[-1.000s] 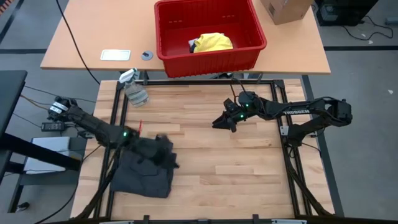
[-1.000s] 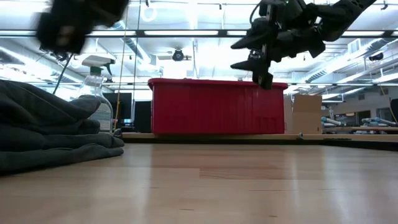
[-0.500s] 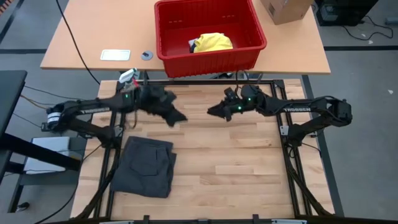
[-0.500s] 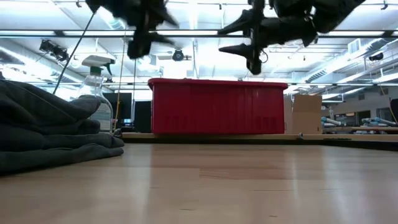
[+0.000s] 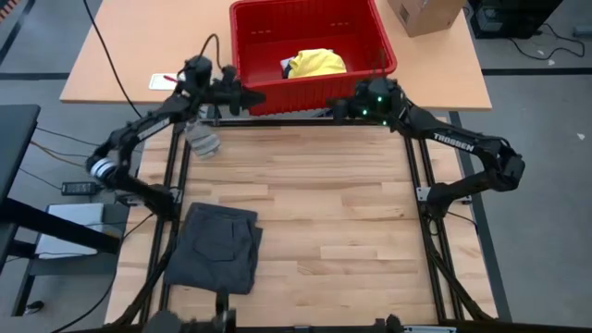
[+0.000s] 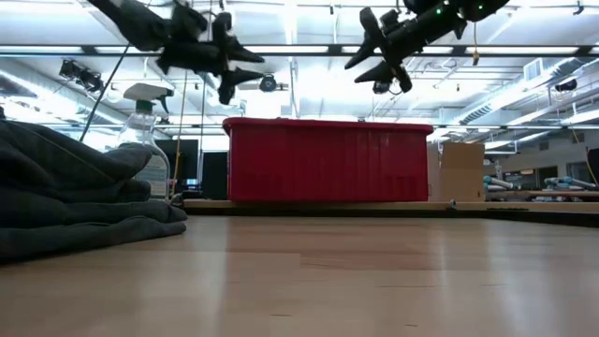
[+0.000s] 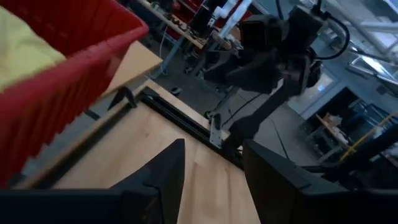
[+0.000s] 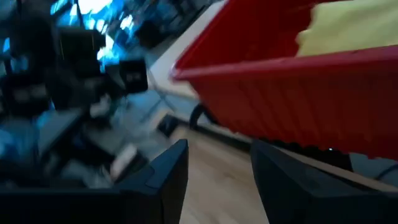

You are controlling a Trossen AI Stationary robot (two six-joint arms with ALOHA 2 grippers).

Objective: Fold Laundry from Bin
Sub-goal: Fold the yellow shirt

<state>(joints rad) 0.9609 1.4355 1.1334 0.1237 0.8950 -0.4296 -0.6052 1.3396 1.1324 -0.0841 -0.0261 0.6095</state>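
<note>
The red bin [image 5: 314,92] stands on the far table with a yellow garment [image 5: 314,63] inside; both also show in the left wrist view (bin [image 7: 56,62], garment [image 7: 18,50]). A dark grey garment [image 5: 219,248] lies folded flat on the wooden table near its left front. My left gripper [image 5: 250,97] hangs open in the air at the bin's near left corner, pointing toward the right. My right gripper [image 5: 335,109] hangs open in front of the bin's near wall, pointing toward the left. Neither has anything between its fingers.
A clear spray bottle [image 5: 202,137] stands at the wooden table's far left, just below my left arm. A cardboard box [image 5: 424,14] sits to the right of the bin. A flat white object [image 5: 171,81] and a small round one [image 5: 218,82] lie to the bin's left.
My left gripper has swung up from the folded dark garment at the near left toward the table's far edge, rolling as it went, and now hangs by the bin. My right gripper has risen and gone toward the far edge, up to the bin's near wall. The dark garment stays folded.
</note>
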